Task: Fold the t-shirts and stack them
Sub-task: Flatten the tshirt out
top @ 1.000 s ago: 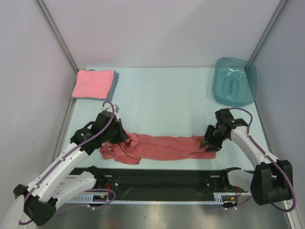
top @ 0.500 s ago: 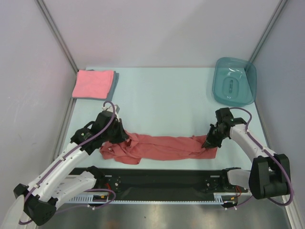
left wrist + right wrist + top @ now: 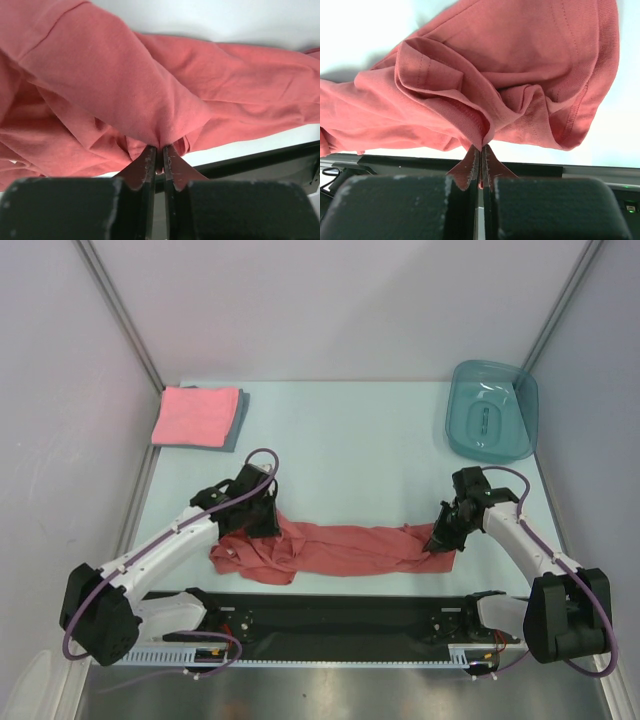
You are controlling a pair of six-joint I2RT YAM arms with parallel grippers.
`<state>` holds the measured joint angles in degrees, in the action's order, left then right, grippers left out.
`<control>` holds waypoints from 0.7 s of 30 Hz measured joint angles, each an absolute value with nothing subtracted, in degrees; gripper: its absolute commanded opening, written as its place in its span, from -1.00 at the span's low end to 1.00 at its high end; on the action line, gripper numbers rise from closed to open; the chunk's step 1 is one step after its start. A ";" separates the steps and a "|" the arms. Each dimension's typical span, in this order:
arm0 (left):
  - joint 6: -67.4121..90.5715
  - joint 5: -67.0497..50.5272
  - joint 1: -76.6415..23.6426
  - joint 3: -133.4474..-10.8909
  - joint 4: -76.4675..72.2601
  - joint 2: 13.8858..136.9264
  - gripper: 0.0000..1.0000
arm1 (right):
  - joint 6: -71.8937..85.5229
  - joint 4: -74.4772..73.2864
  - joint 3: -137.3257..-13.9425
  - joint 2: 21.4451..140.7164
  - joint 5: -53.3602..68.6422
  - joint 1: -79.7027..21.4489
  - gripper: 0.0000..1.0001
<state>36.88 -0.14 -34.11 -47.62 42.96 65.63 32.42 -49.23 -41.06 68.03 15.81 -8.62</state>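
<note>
Two folded shirts (image 3: 197, 417) back left; tub (image 3: 492, 410) back right; red shirt (image 3: 340, 548) front

The left arm (image 3: 160, 552) and right arm (image 3: 522, 535) are white tubes with black joints. Purple cables (image 3: 262, 453) loop along each, and dark fingers (image 3: 147, 167) taper to points.

Three t-shirts, two folded and stacked, one stretched out unfolded.

The brick-red t-shirt (image 3: 340, 548) lies as a long rumpled band across the near part of the tabletop (image 3: 340, 450), running left to right, bunched thickest at its left end. A fold of that end is pinched in the left hand (image 3: 263, 524), and a hemmed fold at the other end in the right hand (image 3: 438, 538). The pink t-shirt (image 3: 195, 416) sits as a flat folded square at the tabletop's far left corner, on top of the folded grey-blue t-shirt (image 3: 241, 412), which shows only as a thin edge along the pink one's right and near sides.
</note>
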 measured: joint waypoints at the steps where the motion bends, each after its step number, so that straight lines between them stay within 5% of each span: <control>1: 36.88 -0.03 -34.11 -47.66 42.96 66.17 -0.54 | 32.34 -49.34 -41.06 68.03 15.81 -8.64 -1.00; 4: 36.73 0.25 -34.11 -47.70 42.81 66.50 -0.12 | 32.25 -49.43 -41.06 68.03 15.84 -8.67 -1.00; 7: 36.73 0.38 -34.11 -47.66 42.17 66.37 0.07 | 31.90 -49.45 -41.06 68.03 15.84 -8.67 -1.00; 21: 27.79 -2.63 -27.94 -49.19 38.79 69.69 0.14 | 30.87 -50.09 -41.60 68.03 15.88 -8.67 -1.00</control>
<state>27.79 -2.63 -27.94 -49.19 38.79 69.69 30.87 -50.09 -41.60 68.03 15.88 -8.67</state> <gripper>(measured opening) 0.575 0.019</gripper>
